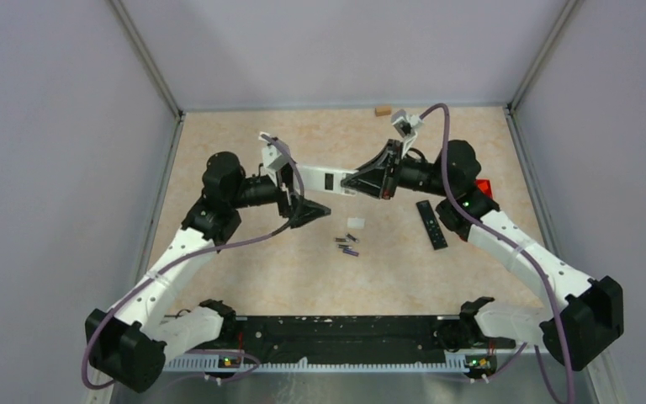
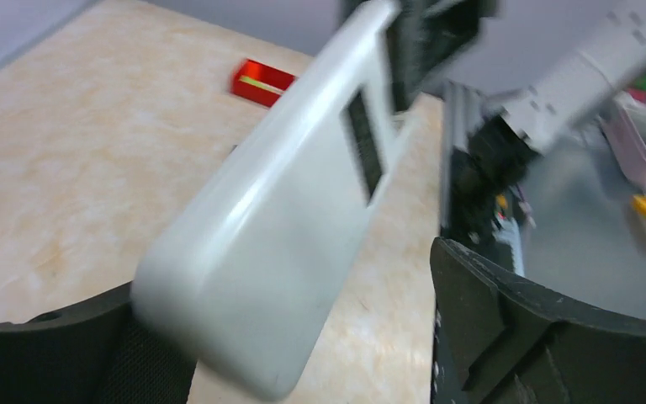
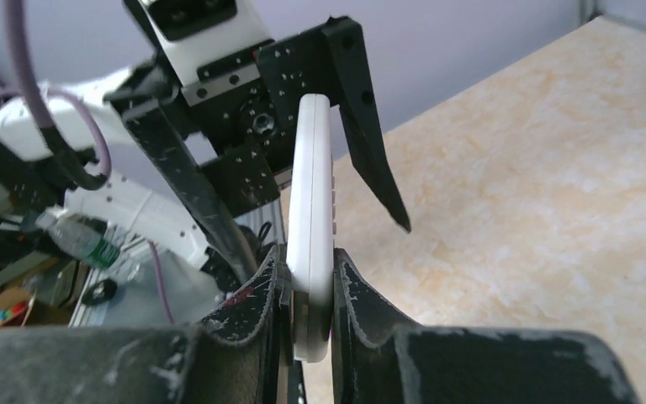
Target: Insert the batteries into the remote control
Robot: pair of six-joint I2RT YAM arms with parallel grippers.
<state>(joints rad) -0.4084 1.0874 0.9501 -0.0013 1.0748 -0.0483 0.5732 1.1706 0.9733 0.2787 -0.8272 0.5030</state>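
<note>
The remote control (image 1: 320, 179) — the white one — hangs in the air above mid-table, lying left to right, with a dark open slot in its side. At its left end your left gripper (image 2: 261, 316) is spread wide, with the remote passing between its fingers; you cannot tell whether either finger touches it. On the table just near of the remote lie the batteries (image 1: 349, 244), bunched together, with a small white piece (image 1: 355, 223) just beyond them. Your right gripper (image 3: 309, 269) is clamped on the remote's right end. Further right a black remote (image 1: 431, 224) lies flat — a red object (image 1: 484, 187) sits beyond it.
</note>
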